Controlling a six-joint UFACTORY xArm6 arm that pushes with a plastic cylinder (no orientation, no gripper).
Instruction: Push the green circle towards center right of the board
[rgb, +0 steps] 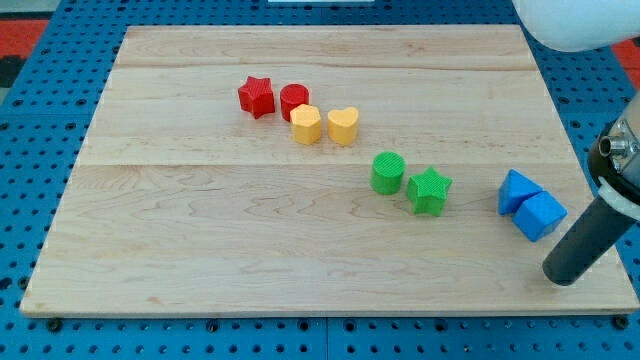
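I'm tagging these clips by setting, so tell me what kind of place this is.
Most likely a robotics lab bench, not a home or a shop. A wooden board lies on a blue perforated base, small blocks such as the green circle are scattered on it, and my tip sits right of the blue blocks.

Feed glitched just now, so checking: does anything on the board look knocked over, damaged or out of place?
Nothing stands out. All eight blocks sit flat on the board. The green circle sits just left of the green star, near touching. My tip is at the view's lower right, just past the blue blocks.
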